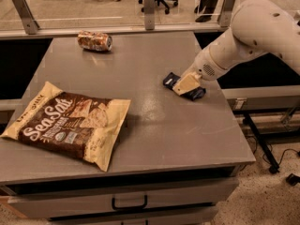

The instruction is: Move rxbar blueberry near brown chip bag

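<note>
The rxbar blueberry [170, 80], a small dark navy bar, lies flat on the grey table [154, 135] near its right edge. My gripper [185, 84] reaches in from the right on a white arm and sits right on top of the bar, covering its middle. Dark wrapper shows on both sides of the gripper. The brown chip bag [70, 123], with a dark centre, cream edges and "Sea Salt" lettering, lies flat at the front left of the table, well apart from the bar.
A brownish drink can [94, 40] lies on its side at the back left of the table. A glass railing with metal posts [149, 6] runs behind the table. Drawers with a handle [129, 203] are below the front edge. Cables lie on the floor at right.
</note>
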Tool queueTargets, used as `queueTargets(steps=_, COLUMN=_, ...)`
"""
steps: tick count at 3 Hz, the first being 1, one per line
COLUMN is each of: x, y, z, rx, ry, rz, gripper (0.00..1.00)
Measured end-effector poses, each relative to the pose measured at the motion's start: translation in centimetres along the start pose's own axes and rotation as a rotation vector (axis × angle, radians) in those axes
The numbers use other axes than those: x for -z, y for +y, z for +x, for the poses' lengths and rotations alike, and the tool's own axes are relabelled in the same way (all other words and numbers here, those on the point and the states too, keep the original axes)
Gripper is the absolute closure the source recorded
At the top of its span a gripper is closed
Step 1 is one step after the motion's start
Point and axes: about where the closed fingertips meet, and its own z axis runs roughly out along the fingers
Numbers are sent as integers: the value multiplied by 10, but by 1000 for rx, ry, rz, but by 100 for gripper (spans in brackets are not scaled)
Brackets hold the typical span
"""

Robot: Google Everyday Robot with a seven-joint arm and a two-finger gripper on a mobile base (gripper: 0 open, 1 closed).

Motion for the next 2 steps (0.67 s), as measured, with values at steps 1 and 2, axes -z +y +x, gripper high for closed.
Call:
queueTargets(steps=1, x=1, y=0, z=-1, rx=0, ry=0, rz=0, gripper=100)
queueTargets(steps=2, x=27, y=4, z=-23, rx=64, ry=-57, rz=4, gripper=100)
